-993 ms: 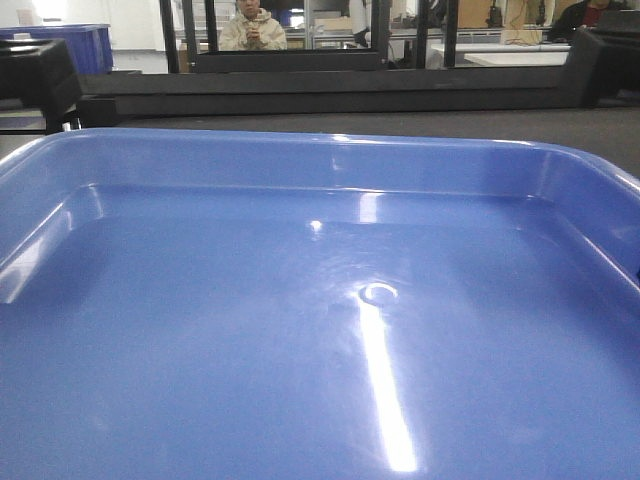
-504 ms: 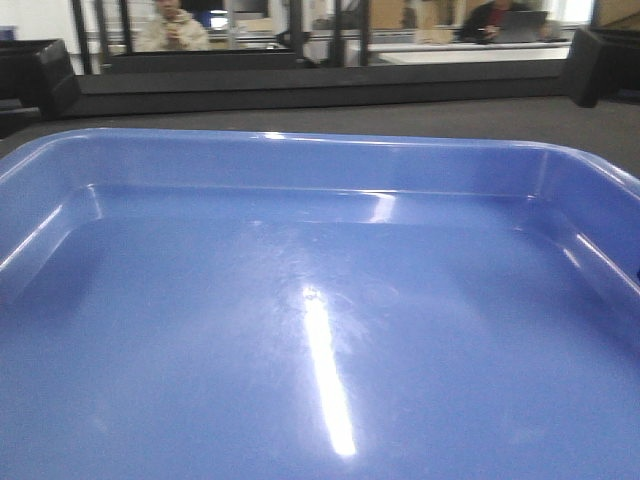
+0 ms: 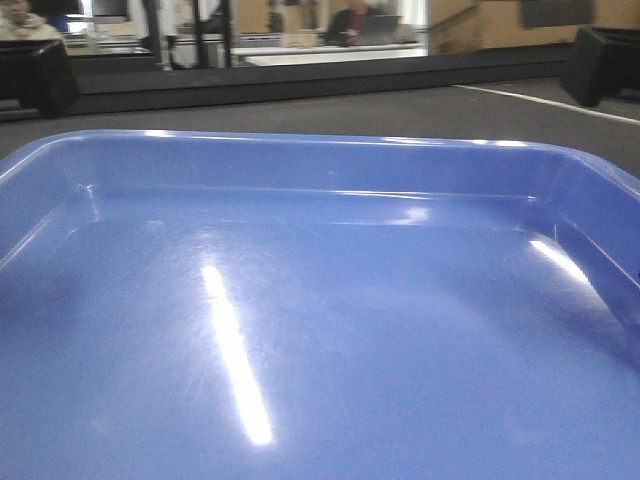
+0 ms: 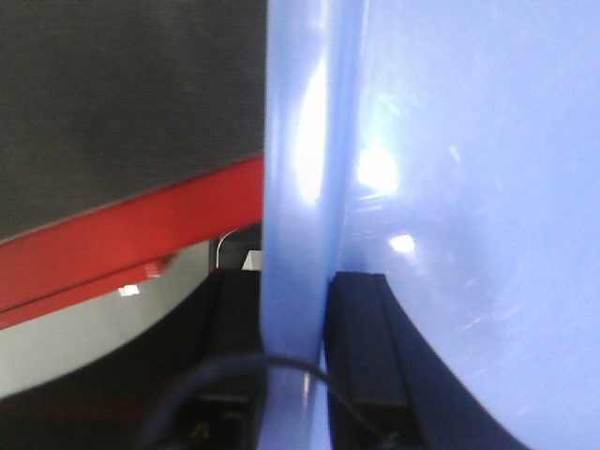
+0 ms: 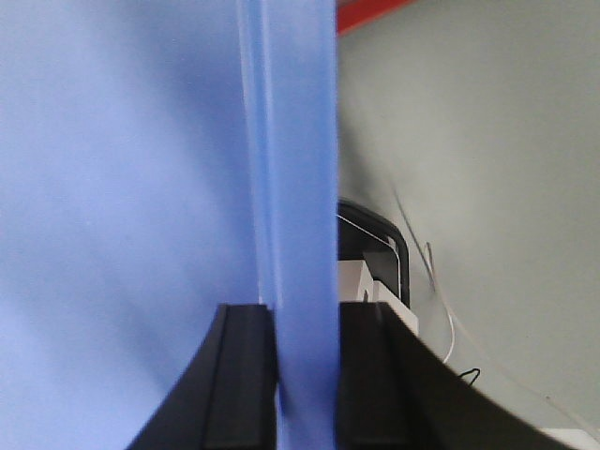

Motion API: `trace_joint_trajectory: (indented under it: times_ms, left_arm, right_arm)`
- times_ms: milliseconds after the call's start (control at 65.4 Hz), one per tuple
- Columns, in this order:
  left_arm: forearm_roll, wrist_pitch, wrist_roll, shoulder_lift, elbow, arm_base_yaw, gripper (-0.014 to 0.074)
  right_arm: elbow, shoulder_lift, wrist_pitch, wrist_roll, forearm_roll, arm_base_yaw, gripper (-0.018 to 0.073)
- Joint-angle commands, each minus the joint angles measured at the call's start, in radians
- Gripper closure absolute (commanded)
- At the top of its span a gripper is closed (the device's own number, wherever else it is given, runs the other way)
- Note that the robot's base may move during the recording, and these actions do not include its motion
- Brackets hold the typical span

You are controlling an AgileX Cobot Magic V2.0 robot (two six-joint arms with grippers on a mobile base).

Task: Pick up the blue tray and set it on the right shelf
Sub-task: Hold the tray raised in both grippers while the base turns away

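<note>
**Tray gripped at both side rims as the room slides past behind it**

Blue tray [image 3: 320, 330] fills the lower part of the front view, level and open side up, in the same spot in the frame as half a second ago. The bright glare streak on its floor has moved left. Behind it the background has shifted left too: the person in beige [image 3: 18, 22] is now in the top left corner, a seated person in dark clothes [image 3: 352, 20] has reached top centre, and a white floor line [image 3: 550, 100] has appeared at right.

The left gripper [image 4: 298, 319] has its black jaws clamped on the tray's left rim, one either side of the wall. The right gripper [image 5: 307, 347] pinches the right rim likewise.

Below the left rim runs a red band [image 4: 103, 258]; a small pale patch on it may be a label, too blurred to read.
</note>
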Motion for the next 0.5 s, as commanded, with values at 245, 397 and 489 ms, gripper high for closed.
trace_joint_trajectory:
  times_ms: [245, 397, 489]
  left_arm:
    - [0.004, 0.028, -0.013, -0.026, -0.024, -0.010, 0.0541]
    - [0.004, 0.028, -0.013, -0.026, -0.024, -0.010, 0.0541]
    - [0.004, 0.028, -0.013, -0.026, -0.024, -0.010, 0.0541]
  right_arm:
    - [-0.030, -0.018, -0.001, 0.009, -0.034, 0.000, 0.0400]
    - [-0.030, -0.018, -0.001, 0.009, -0.034, 0.000, 0.0400]
    - [-0.030, -0.018, -0.001, 0.009, -0.034, 0.000, 0.0400]
